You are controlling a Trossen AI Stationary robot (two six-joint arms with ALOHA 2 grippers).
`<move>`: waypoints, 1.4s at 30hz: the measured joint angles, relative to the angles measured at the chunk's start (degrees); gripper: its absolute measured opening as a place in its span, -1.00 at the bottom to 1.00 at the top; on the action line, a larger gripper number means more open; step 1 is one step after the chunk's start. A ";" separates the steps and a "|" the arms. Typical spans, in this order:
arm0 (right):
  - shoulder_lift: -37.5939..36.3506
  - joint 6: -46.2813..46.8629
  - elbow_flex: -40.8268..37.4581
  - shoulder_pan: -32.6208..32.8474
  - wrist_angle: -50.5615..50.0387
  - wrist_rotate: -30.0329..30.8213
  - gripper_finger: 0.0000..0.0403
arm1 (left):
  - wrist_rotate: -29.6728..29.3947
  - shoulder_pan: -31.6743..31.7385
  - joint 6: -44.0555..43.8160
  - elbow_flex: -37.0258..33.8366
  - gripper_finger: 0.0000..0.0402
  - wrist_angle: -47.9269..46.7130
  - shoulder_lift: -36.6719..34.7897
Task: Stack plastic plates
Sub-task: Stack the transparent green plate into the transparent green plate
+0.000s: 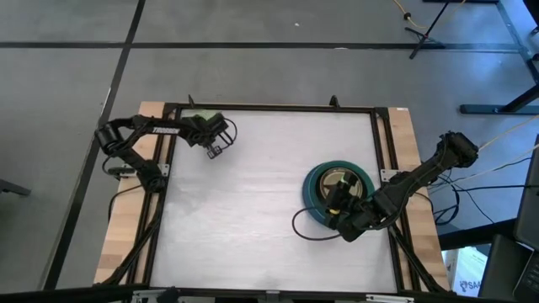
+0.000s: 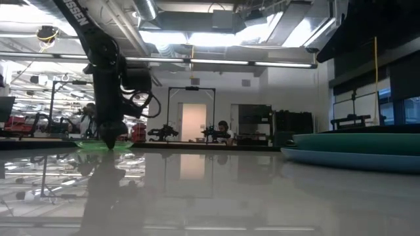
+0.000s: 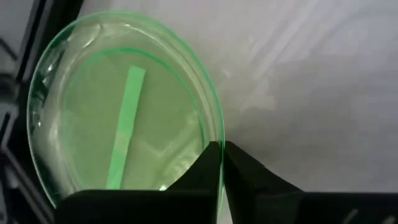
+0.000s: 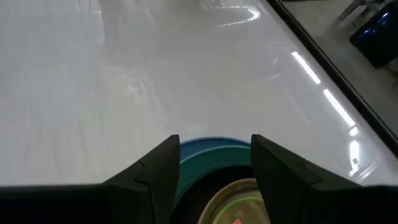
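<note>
A translucent lime-green plate [image 3: 124, 118] fills the frame's left half; the left gripper [image 3: 222, 163] pinches its rim (fingers nearly touching).

Bright ceiling lights [image 2: 197, 36] glare off the glossy table [image 2: 210, 196].

The table [image 1: 253, 210] is white and shiny, with a black frame around it and wood strips down both sides. Two things lie right on it. A small green plate [image 3: 124, 112] sits at the far left corner, close to the frame. A big blue plate [image 2: 341, 159] sits on the right side, well apart from the green one. A teal plate [image 2: 357, 143] rests on top of the blue one, and more plates lie inside that. The middle of the table shows only bright light marks
</note>
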 joint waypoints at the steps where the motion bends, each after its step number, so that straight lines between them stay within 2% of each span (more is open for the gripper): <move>1: 0.00 -0.28 0.00 -0.29 0.14 0.14 -0.06 | -0.20 -1.15 0.12 0.00 -0.96 0.06 -0.20; 6: 0.00 -1.42 0.00 -1.91 2.07 -1.24 -0.06 | -0.28 -8.57 0.26 -0.04 -0.98 -0.04 -2.14; 12: 0.17 -4.58 0.00 -4.15 3.59 -3.21 -0.06 | 1.83 -21.67 2.40 -0.04 -0.99 0.14 -3.75; 17: 2.61 -15.93 0.00 -6.58 9.97 -5.91 -0.06 | 7.97 -31.88 6.35 -0.04 -0.98 2.75 -3.75; 23: 7.86 -31.28 0.00 -11.02 24.48 -14.12 -0.06 | 9.52 -41.20 8.14 -0.04 -0.98 8.03 -3.73; 27: 12.46 -39.71 0.00 -13.92 34.63 -19.03 -0.06 | 11.89 -46.02 10.36 -0.04 -0.98 10.64 -3.68; 32: 19.15 -50.07 0.02 -17.31 47.19 -27.62 -0.06 | 12.05 -50.89 12.32 -0.02 -0.98 13.77 -3.68; 35: 23.60 -56.32 0.21 -18.79 54.58 -30.43 -0.06 | 12.07 -52.88 14.33 -0.02 -0.98 15.61 -3.67; 38: 27.24 -60.18 1.70 -19.45 58.44 -32.54 -0.06 | 11.94 -54.33 15.20 0.02 -0.98 17.49 -3.66; 42: 30.60 -61.31 4.33 -19.42 58.56 -34.46 -0.07 | 11.10 -55.51 15.26 0.04 -0.98 18.69 -3.66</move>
